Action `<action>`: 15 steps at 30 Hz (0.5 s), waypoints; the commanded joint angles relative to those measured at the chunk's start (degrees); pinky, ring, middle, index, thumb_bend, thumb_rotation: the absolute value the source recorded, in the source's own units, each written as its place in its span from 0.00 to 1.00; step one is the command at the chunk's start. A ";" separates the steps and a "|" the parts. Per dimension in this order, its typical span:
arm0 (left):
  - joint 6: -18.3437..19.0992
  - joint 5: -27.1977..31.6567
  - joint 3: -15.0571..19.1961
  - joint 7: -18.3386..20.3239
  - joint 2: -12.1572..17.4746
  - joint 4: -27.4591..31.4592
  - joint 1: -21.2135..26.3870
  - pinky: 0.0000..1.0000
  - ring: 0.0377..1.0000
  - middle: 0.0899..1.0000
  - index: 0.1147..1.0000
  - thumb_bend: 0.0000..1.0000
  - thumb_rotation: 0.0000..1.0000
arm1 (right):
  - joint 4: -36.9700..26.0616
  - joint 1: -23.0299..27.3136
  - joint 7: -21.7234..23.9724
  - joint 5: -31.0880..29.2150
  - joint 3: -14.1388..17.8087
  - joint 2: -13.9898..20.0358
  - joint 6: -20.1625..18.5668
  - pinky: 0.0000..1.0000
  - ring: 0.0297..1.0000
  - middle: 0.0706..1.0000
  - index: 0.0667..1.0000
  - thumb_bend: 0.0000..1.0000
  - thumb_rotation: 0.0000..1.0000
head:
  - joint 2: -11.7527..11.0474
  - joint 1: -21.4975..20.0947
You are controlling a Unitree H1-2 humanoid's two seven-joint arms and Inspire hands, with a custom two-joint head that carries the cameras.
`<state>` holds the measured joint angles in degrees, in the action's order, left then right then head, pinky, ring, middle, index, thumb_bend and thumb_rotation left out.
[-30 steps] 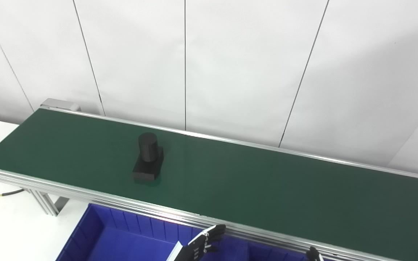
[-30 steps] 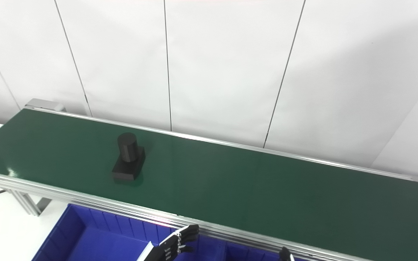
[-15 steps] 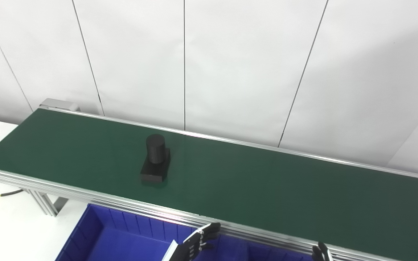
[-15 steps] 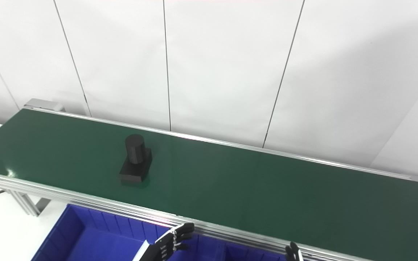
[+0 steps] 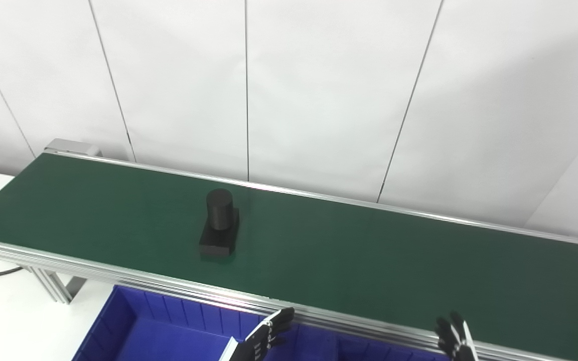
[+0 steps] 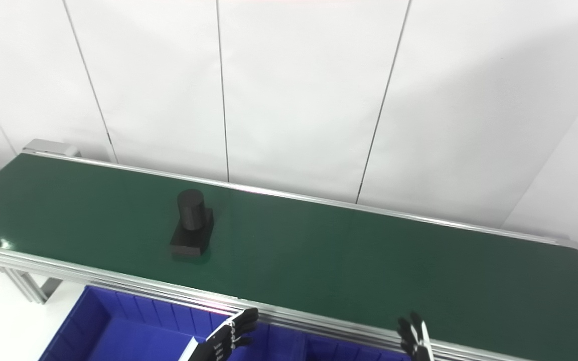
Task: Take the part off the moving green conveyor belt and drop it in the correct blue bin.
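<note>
So the black part (image 5: 219, 223), a short cylinder standing upright on a flat block, sits on the green conveyor belt (image 5: 369, 255), left of the middle and well apart from both hands. Left robot hand (image 5: 264, 338) pokes up at the near edge with its fingers stretched out and apart, holding nothing, hovering over the blue bin (image 5: 133, 321) that sits just beside the belt's near rail. Right robot hand (image 5: 453, 337) only shows spread fingertips at the bottom, also empty, near the rail further right. White surface (image 5: 13, 311) is at near left.
</note>
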<state>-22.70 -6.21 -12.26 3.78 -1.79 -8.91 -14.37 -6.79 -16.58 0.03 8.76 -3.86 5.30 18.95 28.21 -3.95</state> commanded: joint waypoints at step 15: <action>-4.06 -0.97 0.24 -0.55 0.98 -0.83 3.22 0.83 0.88 0.90 0.89 0.71 0.83 | -10.13 10.01 1.23 5.00 1.00 0.93 -10.24 0.86 0.90 0.90 0.99 0.80 0.84 | 1.43 -8.28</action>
<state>-24.31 -6.83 -11.86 3.67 -0.78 -10.96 -12.36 -14.43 -8.23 0.88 13.45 -3.33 5.85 9.95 29.62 -12.30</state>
